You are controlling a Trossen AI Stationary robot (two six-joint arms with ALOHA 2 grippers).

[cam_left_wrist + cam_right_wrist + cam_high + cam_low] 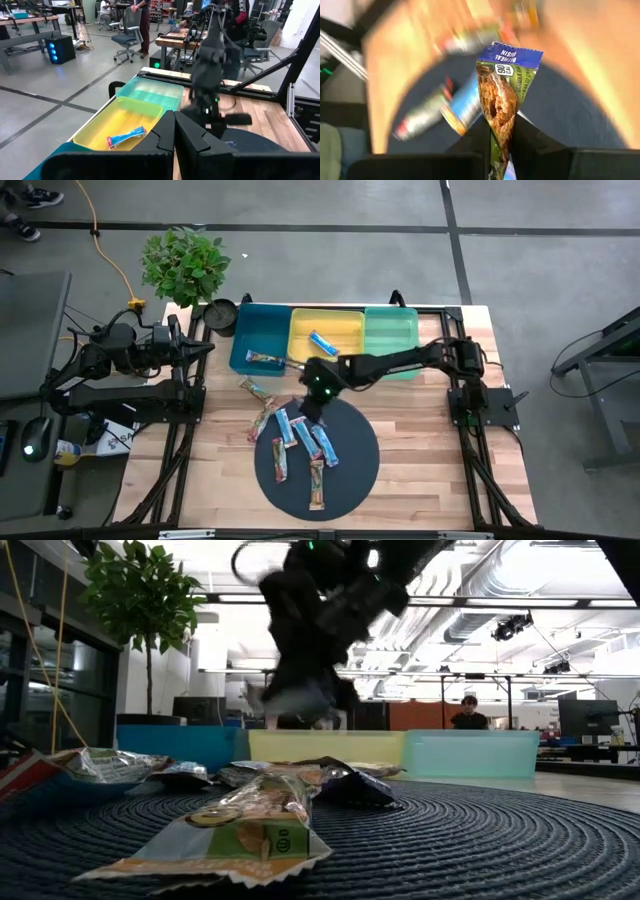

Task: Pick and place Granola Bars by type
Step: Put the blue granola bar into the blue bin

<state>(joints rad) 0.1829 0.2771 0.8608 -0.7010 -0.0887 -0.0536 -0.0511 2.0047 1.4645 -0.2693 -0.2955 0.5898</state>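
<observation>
Right gripper (500, 135) pinched green-wrapped granola bar (504, 95) (blue end up), lifted above dark round mat (355, 455). Remaining bars (300, 442) lay below and beside it; one blue bar (322, 342) in yellow bin (325, 330) behind. Left gripper (174, 135) pressed together, parked at table's edge.
</observation>
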